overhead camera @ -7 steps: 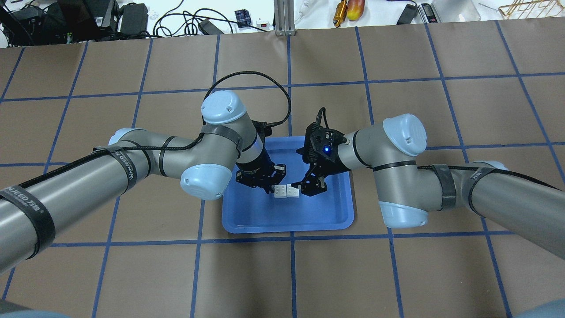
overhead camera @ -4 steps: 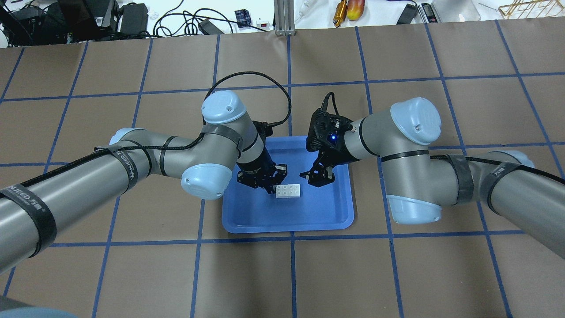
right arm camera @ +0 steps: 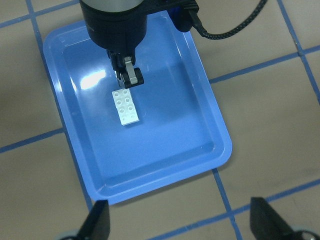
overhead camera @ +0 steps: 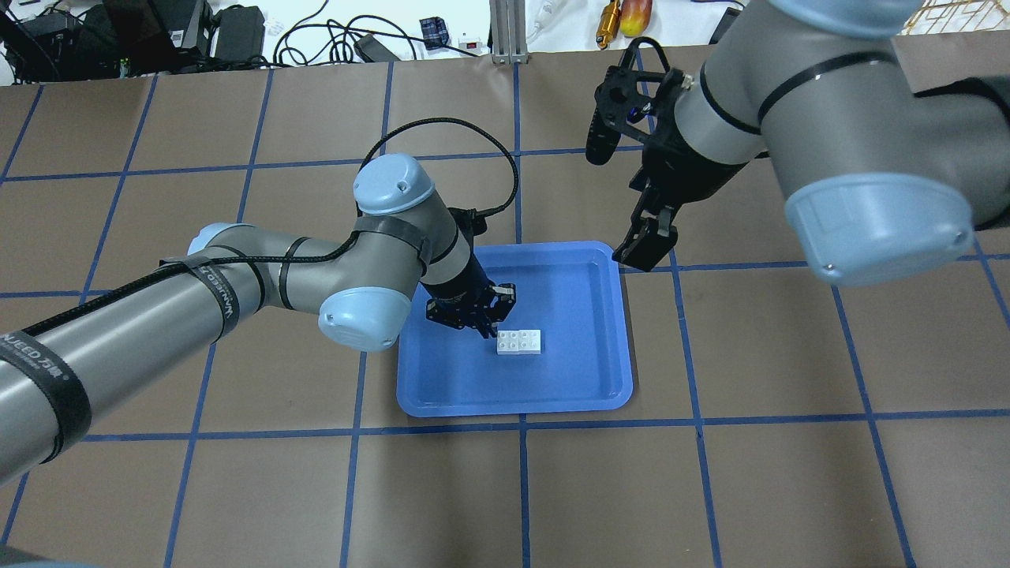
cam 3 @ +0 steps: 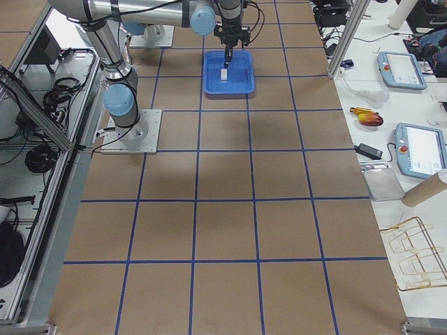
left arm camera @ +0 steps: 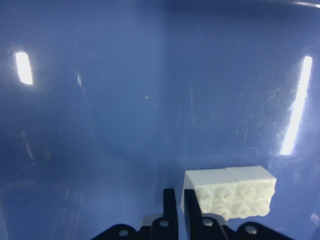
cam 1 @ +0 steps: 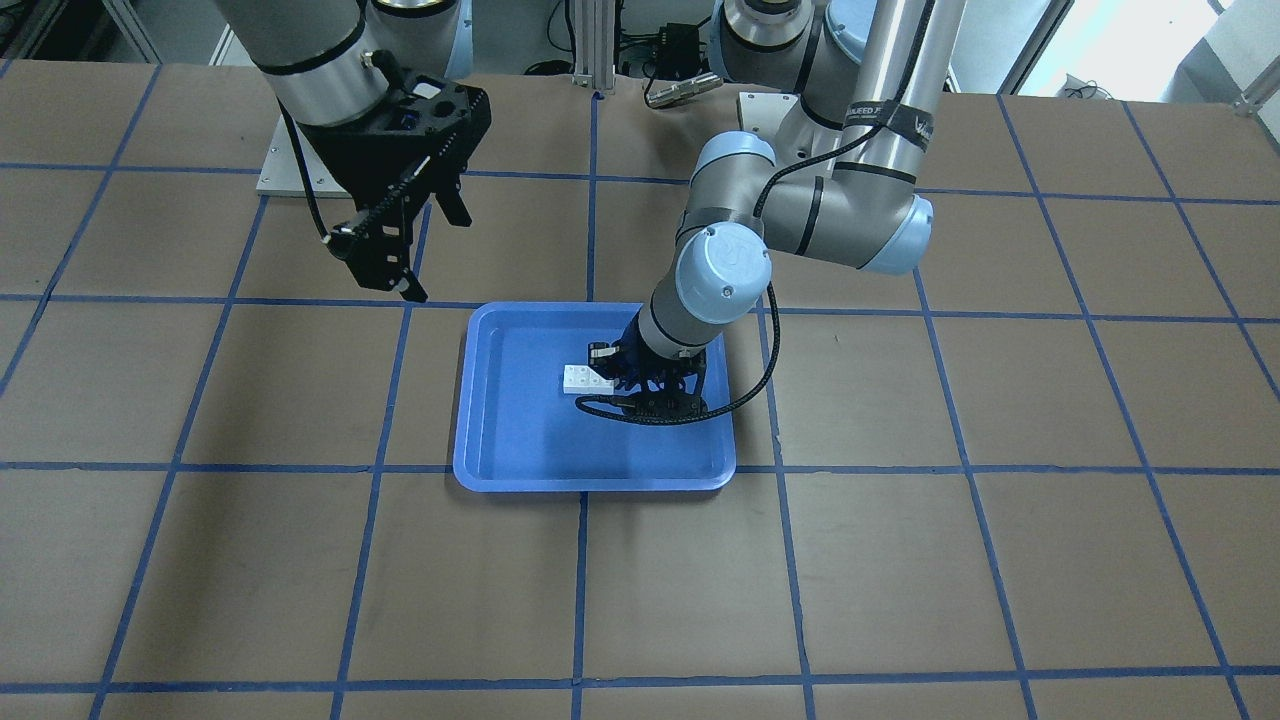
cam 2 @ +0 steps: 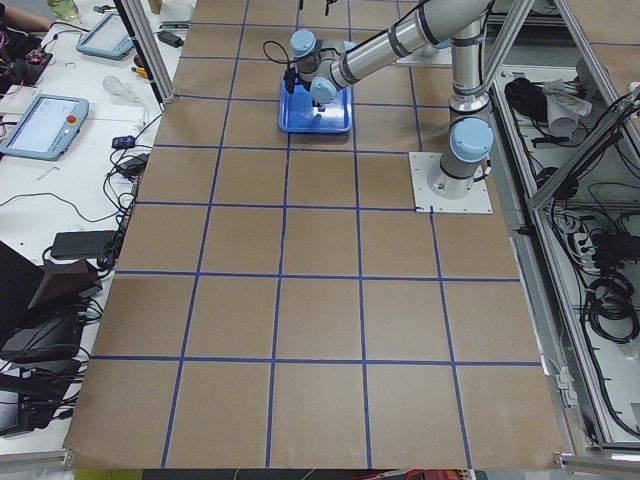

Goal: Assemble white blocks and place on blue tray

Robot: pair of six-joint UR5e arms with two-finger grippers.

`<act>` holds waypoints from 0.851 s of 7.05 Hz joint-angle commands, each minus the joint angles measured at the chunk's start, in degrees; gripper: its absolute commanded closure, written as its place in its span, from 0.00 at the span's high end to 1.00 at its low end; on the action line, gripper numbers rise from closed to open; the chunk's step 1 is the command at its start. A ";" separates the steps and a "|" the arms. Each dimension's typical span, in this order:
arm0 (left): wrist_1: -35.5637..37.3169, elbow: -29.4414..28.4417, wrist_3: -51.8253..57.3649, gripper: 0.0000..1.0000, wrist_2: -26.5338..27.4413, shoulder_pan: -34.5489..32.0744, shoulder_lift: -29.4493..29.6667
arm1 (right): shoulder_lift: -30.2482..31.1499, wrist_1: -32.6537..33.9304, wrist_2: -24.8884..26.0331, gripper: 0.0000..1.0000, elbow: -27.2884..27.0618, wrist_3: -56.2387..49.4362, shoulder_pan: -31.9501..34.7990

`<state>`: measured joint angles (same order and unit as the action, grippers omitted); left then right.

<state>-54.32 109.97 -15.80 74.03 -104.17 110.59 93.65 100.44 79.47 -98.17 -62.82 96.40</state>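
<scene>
The two white blocks [overhead camera: 519,341] are joined into one small 2x4 rectangle and lie flat on the blue tray [overhead camera: 584,379]. They also show in the front view [cam 1: 585,379] and in the right wrist view [right arm camera: 126,106]. My left gripper [overhead camera: 483,322] is low in the tray with its jaws shut. Its tips are at the blocks' left end, and the blocks [left arm camera: 230,192] sit beside one finger, not between the two. My right gripper [overhead camera: 619,197] is open and empty, raised high over the tray's far right corner.
The tray [cam 1: 510,440] sits mid-table on brown paper with blue tape lines. The left arm's black cable [overhead camera: 442,130] loops above the tray's far edge. Cables and tools lie along the table's far edge [overhead camera: 355,39].
The right gripper has let go of the blocks and moved up and away to the far right. The two blocks now lie joined on the tray. The left gripper has hardly moved.
</scene>
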 commanded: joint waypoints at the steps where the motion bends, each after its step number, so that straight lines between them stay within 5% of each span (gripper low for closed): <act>1: -5.06 -6.05 0.59 0.25 1.81 2.11 -1.86 | 0.22 -7.88 10.38 1.00 6.14 13.07 -0.42; 3: -19.43 -15.96 8.21 0.27 9.44 5.19 -3.88 | 0.22 -10.68 16.68 1.00 6.41 28.91 -0.69; 5: -26.68 -22.49 11.98 0.37 14.99 5.81 -8.34 | 0.30 -12.80 15.64 1.00 6.68 44.72 -1.04; 6: -29.50 -22.87 14.37 0.50 15.09 7.99 -10.98 | 0.74 -12.99 13.20 1.00 7.03 49.85 -1.13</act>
<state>-79.71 88.92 -4.54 87.96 -98.07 102.69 94.05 88.15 94.70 -91.52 -20.81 95.41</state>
